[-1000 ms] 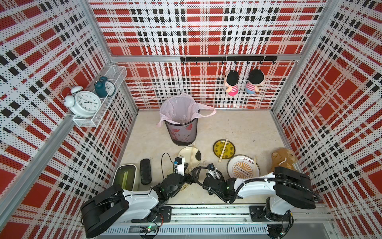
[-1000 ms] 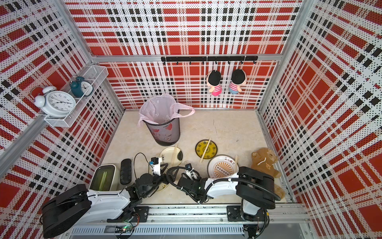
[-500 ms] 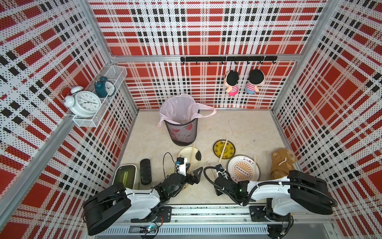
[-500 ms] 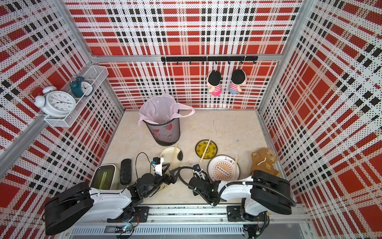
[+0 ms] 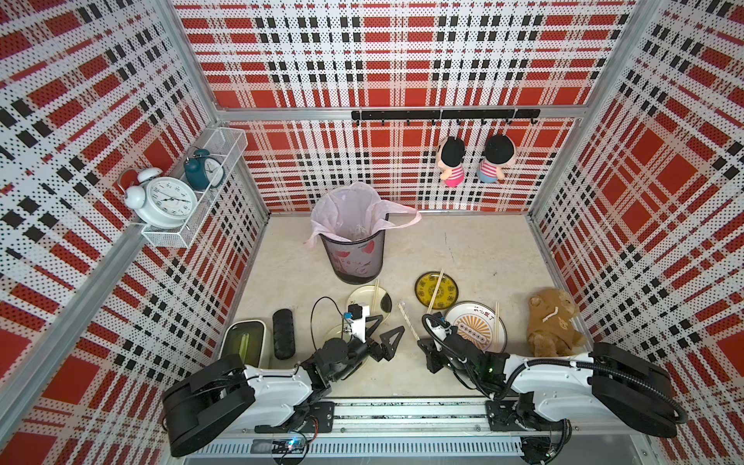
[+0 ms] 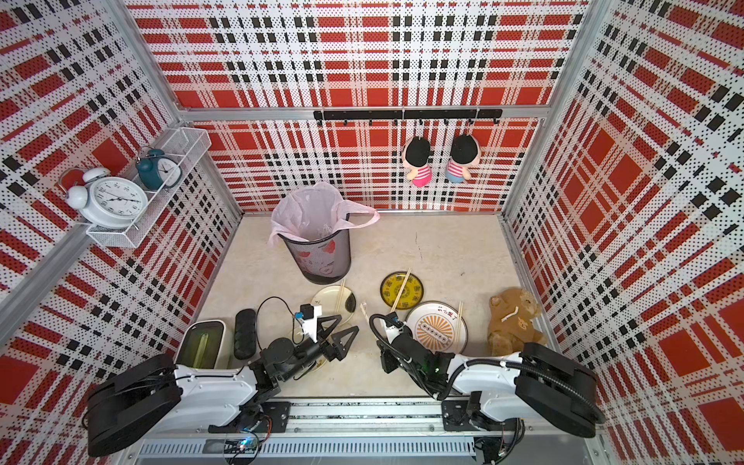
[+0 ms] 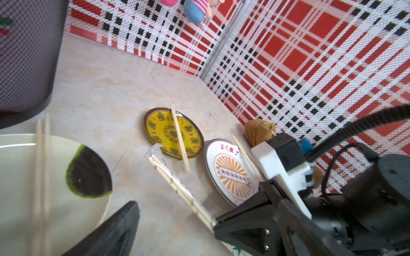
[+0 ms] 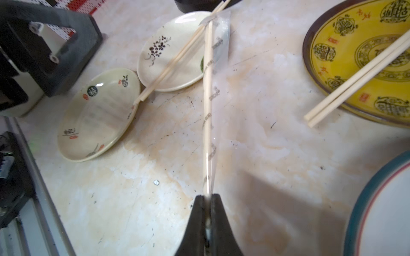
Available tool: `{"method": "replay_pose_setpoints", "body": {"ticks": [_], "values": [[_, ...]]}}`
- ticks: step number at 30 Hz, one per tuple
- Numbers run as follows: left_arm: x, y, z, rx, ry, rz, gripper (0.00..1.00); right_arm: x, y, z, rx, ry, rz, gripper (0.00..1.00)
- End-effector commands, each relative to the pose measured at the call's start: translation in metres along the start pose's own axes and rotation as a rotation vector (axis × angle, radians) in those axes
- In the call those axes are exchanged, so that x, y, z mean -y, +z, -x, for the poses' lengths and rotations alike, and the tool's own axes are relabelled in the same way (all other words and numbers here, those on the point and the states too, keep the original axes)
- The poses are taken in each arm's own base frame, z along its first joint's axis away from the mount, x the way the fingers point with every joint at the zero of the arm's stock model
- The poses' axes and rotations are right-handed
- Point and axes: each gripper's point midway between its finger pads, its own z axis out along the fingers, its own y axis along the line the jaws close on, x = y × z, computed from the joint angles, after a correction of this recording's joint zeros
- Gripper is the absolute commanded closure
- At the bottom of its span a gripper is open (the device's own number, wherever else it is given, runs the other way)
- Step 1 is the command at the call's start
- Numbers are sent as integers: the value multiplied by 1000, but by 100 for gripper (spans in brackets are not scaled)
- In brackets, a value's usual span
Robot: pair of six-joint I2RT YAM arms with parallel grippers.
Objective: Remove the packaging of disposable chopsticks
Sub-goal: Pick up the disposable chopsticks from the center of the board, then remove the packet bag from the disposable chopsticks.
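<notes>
Now the right end effector (image 8: 207, 198) pinches one end of the packaging (image 8: 218, 51), disposable chopsticks (image 8: 207, 88) inside it, running up the frame's centre over the bench (image 8: 255, 144). Lower centre in a top view, the left end effector (image 5: 392, 323) gapes wide, empty.

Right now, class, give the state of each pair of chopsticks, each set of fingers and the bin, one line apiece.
right fingers, shut on the sleeved pair's end.
left fingers, open, holding nothing.
sleeved pair, still in its clear sleeve, one end gripped.
yellow-plate pair, unwrapped, lying across it.
cream-plate pair, unwrapped.
sunburst-plate pair, unwrapped.
spare cream plate, empty.
bin, upright, bag-lined, open.
</notes>
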Motion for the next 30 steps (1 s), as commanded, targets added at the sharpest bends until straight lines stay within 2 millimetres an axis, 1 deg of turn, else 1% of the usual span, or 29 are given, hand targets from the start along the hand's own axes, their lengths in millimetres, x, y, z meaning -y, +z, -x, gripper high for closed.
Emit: {"method": "replay_pose_setpoints", "body": {"ticks": [1, 3, 6, 8, 11, 14, 15, 17, 20, 22, 25, 27, 29, 30], "values": [[30, -1, 21, 55, -9, -170, 0, -26, -11, 38, 150, -62, 163, 100], [35, -4, 30, 83, -22, -215, 0, -30, -16, 51, 196, -90, 185, 100], [33, -2, 39, 99, -21, -221, 0, -29, -20, 67, 245, -113, 198, 100], [35, 0, 46, 116, -10, -234, 0, -30, -24, 79, 285, -116, 244, 100], [44, -4, 58, 160, 12, -286, 4, -33, -34, 92, 349, -138, 314, 100], [52, -6, 69, 203, 42, -319, 3, -36, -45, 105, 410, -166, 359, 100], [55, -7, 72, 215, 53, -332, 3, -38, -48, 107, 422, -182, 369, 100], [63, -7, 80, 240, 74, -364, 3, -48, -57, 110, 458, -228, 426, 100], [77, -7, 90, 271, 112, -420, 8, -59, -68, 112, 507, -283, 489, 100], [81, -2, 97, 289, 125, -423, 11, -63, -72, 112, 526, -312, 507, 100], [83, 3, 105, 314, 148, -411, 21, -66, -77, 111, 548, -353, 529, 100], [87, 6, 108, 318, 158, -423, 25, -70, -81, 109, 559, -377, 549, 100], [92, 8, 109, 320, 164, -445, 34, -72, -83, 109, 564, -396, 566, 100], [94, 8, 110, 326, 166, -455, 37, -73, -84, 108, 567, -402, 569, 100]]}}
